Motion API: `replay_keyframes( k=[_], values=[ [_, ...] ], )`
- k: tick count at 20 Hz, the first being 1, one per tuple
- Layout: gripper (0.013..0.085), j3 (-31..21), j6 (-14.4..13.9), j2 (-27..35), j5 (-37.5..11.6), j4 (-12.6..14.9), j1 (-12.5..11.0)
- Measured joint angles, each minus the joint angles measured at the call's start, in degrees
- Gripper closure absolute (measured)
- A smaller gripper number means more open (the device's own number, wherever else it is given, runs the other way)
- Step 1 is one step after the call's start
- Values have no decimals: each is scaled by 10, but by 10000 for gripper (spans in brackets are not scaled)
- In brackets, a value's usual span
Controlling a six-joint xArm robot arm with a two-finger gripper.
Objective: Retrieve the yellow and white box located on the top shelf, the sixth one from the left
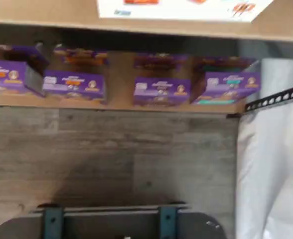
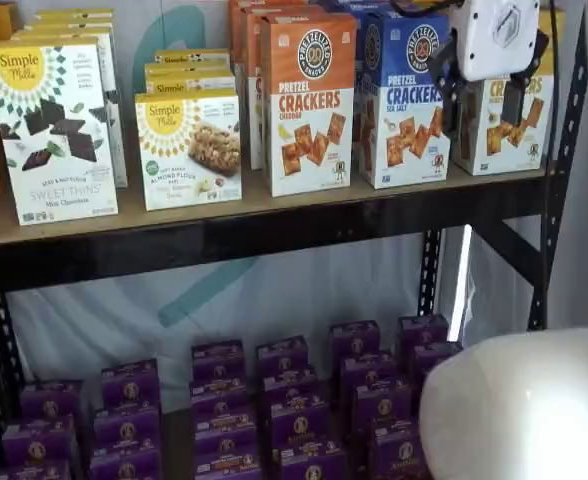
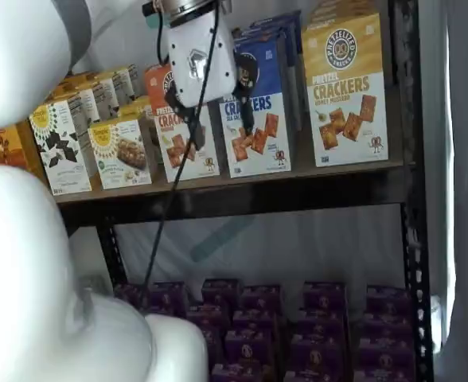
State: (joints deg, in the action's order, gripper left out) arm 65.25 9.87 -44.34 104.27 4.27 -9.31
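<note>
The yellow and white Pretzel Crackers box [image 3: 345,87] stands upright at the right end of the top shelf [image 3: 242,181]. In a shelf view the gripper partly covers it [image 2: 499,130]. My gripper [image 2: 479,105] hangs in front of the shelf at box height, its white body over the box's upper part and the blue box's edge. In a shelf view the gripper [image 3: 214,111] lines up with the orange and blue boxes. A gap shows between its two black fingers; they hold nothing and touch no box.
A blue Pretzel Crackers box [image 2: 406,100] and an orange one [image 2: 309,105] stand left of the target, then white Simple Mills boxes [image 2: 189,150]. Purple boxes [image 2: 284,400] fill the lower level, also in the wrist view [image 1: 159,89]. A black upright [image 3: 413,199] is right of the target.
</note>
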Motion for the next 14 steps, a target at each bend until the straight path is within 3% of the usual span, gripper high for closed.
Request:
replay_keyframes(
  k=[3, 14],
  values=[
    [130, 12, 39, 22, -20, -8, -43],
    [130, 53, 108, 82, -62, -7, -115]
  ],
)
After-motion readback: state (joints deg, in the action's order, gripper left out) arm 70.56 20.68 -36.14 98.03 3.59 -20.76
